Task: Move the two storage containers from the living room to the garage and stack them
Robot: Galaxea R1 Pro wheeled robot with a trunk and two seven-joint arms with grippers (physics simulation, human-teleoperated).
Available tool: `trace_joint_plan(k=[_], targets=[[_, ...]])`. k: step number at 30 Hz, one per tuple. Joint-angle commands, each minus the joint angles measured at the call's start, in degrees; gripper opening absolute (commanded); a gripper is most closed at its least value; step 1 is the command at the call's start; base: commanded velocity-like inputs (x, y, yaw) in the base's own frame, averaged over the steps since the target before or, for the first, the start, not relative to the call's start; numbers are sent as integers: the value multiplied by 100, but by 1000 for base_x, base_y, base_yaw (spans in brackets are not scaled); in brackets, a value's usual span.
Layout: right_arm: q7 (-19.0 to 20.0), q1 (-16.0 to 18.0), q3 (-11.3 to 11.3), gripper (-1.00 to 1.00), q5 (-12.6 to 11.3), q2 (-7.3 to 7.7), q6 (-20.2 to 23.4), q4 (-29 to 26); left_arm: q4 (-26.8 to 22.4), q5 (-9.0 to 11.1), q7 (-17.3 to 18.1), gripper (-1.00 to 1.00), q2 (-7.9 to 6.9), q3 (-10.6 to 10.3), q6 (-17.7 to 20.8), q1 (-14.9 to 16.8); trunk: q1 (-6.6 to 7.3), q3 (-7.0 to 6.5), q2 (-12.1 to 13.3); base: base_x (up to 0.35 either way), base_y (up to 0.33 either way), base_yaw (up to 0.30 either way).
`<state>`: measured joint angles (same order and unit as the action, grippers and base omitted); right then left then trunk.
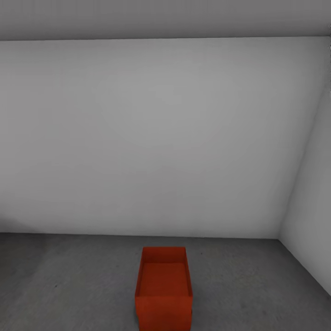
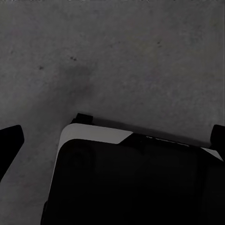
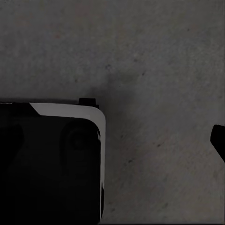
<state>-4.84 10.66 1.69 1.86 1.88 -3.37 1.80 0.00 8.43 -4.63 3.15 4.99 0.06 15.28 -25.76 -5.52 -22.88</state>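
Observation:
One orange-red storage container (image 1: 164,287) stands on the dark grey concrete floor (image 1: 69,280) of the garage, low in the middle of the head view, its open top facing up and nothing inside. It sits a short way from the plain white-grey wall (image 1: 151,138). My left gripper (image 2: 112,136) hangs open above the floor, its dark fingertips (image 2: 9,140) spread to both edges of the left wrist view with nothing between them. My right gripper (image 3: 112,140) also looks open and holds nothing; one fingertip (image 3: 219,140) shows at the edge of the right wrist view.
A second white-grey wall (image 1: 312,220) meets the first in a corner at the right. My black, white-edged base (image 2: 136,183) lies under both wrist cameras, its corner (image 3: 51,159) over mottled concrete. Bare floor spreads left and right of the container.

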Motion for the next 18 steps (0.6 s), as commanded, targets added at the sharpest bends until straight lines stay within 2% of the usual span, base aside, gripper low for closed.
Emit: trace_joint_plan(k=[1, 6, 16, 18], targets=[[-17, -31, 16, 100, 21, 1, -37, 18, 0, 19, -12, 100, 2, 43, -2, 1, -2, -7, -3, 0, 0, 0], [-17, -203, 18, 100, 25, 15, -61, 14, 0, 17, -13, 100, 2, 40, -26, 2, -2, -46, -3, 0, 0, 0], [-25, -239, 34, 100, 43, 48, -32, 4, -29, -30, -11, 100, 6, 25, -33, 2, -2, -54, -3, 0, 0, 0], [-25, -239, 35, 100, 43, 41, -27, 4, -54, -73, -11, 100, -61, 10, -40, 1, -2, -54, -3, 0, 0, 0]])
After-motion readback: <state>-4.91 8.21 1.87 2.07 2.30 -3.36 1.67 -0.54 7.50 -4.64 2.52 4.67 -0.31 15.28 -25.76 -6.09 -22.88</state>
